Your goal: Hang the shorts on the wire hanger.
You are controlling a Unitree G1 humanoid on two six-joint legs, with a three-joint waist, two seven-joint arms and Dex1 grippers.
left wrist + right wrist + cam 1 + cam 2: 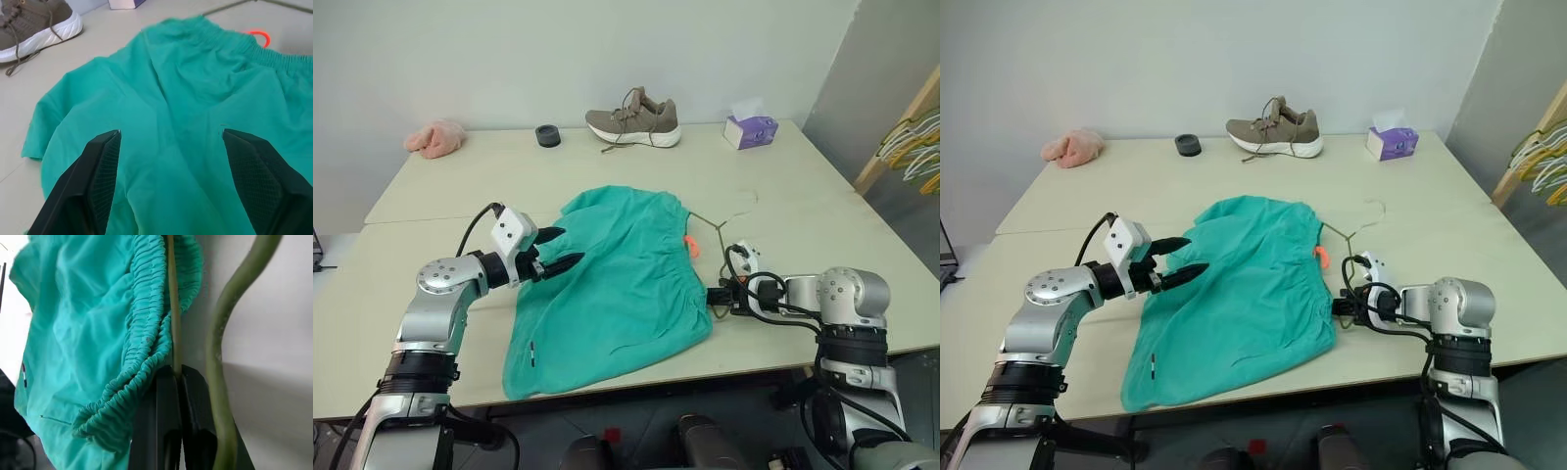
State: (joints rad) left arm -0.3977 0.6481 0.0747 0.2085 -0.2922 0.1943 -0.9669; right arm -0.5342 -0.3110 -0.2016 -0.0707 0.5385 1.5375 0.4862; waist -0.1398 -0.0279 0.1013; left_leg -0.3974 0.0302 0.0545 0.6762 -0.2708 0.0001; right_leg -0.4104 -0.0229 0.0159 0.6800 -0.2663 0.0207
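Now left pincer (566, 249) hangs wide open over the leg side of the shorts (612, 284), gripping nothing. Shorts lie flat mid-table (431, 186), waistband toward the robot's right. Wire hanger (722, 220) pokes out past the waistband, hook pointing away from the robot. Right pincer (175, 382) is clamped tight on the hanger wire at the waistband edge, so it's the nearer arm.

Along the table's (431, 176) far edge you see a pink cloth (435, 138), a small black ring (547, 135), a tan sneaker (634, 120) and a purple tissue box (750, 130); coloured hangers (911, 137) cluster at right.
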